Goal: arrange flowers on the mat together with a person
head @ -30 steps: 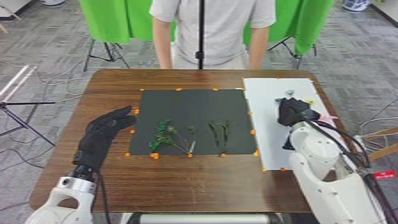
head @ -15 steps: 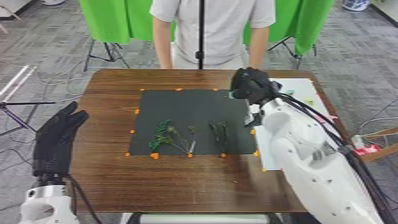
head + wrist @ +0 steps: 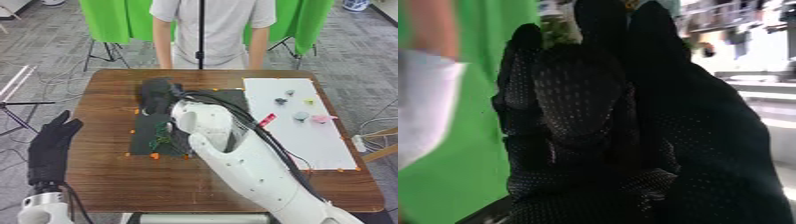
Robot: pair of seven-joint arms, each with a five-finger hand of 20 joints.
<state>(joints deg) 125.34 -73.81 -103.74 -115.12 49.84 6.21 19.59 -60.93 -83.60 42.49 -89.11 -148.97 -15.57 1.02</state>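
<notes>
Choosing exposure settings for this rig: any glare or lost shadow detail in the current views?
Head view: fairly even light, white sheet brightest, black-gloved right hand nearly merging with the dark grey mat; right wrist view: strong glare on the room background, black fabric glove dark, its white dots still readable.

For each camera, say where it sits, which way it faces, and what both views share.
Head view: on the robot's head, facing forward and down at the table and dark mat; both white arms, left hand and right hand show.
Right wrist view: on the right wrist, facing past that hand's black glove to green cloth.
Shared: right hand, green cloth.
</notes>
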